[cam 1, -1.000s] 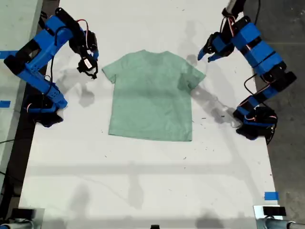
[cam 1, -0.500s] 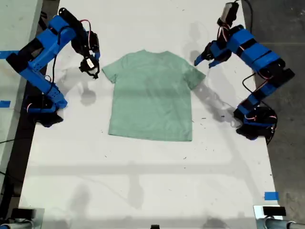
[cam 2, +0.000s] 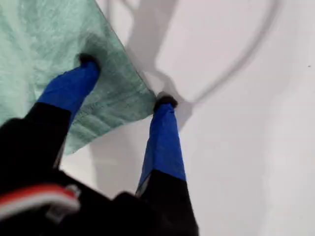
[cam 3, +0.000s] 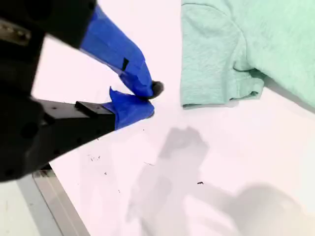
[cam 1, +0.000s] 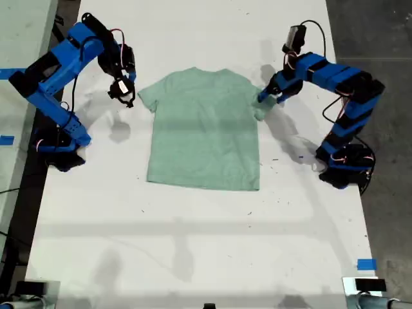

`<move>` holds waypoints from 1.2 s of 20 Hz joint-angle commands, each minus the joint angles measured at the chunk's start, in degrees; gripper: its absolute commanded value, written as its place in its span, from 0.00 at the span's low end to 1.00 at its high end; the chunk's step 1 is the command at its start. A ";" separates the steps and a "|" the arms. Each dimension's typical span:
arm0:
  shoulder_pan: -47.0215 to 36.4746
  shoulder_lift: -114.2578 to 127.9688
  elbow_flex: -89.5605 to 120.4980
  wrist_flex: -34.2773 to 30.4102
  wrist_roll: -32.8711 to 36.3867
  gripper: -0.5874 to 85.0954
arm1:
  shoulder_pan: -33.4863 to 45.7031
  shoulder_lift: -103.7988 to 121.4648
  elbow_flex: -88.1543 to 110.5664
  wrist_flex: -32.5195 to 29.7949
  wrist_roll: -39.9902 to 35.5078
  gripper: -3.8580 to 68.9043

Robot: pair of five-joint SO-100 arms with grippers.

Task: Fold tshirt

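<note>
Around the table's [cam 1: 193, 257] middle the tshirt [cam 1: 205, 129] lies flat, collar toward the far edge, long axis running far to near. My first hand [cam 2: 125, 81] is spread wide astride a sleeve hem, 1 fingertip on cloth, 1 beside it. My second hand [cam 3: 151, 101] is closed, empty, just off the other sleeve; its wrist view shows this.
</note>
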 commanded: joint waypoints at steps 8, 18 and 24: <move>0.35 0.97 0.53 -0.62 0.09 0.01 | -0.18 -5.27 -7.73 2.81 -3.16 0.06; 0.44 2.46 2.11 -0.79 0.26 0.01 | -2.99 16.35 -21.71 27.16 4.13 0.05; 1.41 2.46 2.20 -1.05 0.00 0.01 | -18.63 8.09 -34.19 19.07 18.63 0.05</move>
